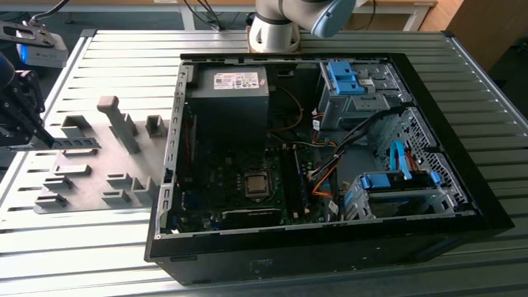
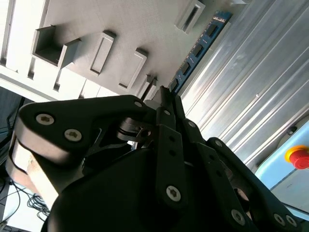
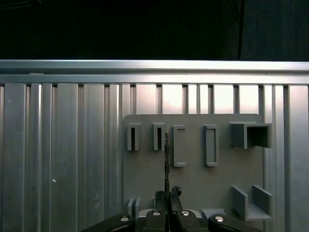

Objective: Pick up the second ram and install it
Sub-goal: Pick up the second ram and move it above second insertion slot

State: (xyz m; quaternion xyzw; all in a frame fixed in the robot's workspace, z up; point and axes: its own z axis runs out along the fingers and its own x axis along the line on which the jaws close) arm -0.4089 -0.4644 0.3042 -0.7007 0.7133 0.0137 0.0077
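Note:
The second ram [image 1: 76, 144] is a thin blue stick with black chips, held level over the grey fixture plate [image 1: 91, 179] at the exterior view's left. My gripper [image 1: 34, 143] is shut on one end of it. The second wrist view shows the black fingers [image 2: 166, 113] meeting on the ram [image 2: 199, 48], which stretches away from them along the plate's edge. Seen edge-on in the first wrist view, the ram [image 3: 166, 157] rises from the gripper [image 3: 168, 197] in front of the plate's slots [image 3: 179, 145]. The open computer case [image 1: 247, 260] lies to the exterior view's right of the plate.
The fixture plate carries several upright blocks and slotted holders [image 1: 120, 124]. Inside the case are the motherboard [image 1: 256, 185], a power supply [image 1: 235, 83], cables and light-blue drive clips [image 1: 347, 77]. The arm's base [image 1: 276, 28] stands behind the case. A red stop button [image 2: 297, 155] sits on the slatted metal table [image 1: 74, 247].

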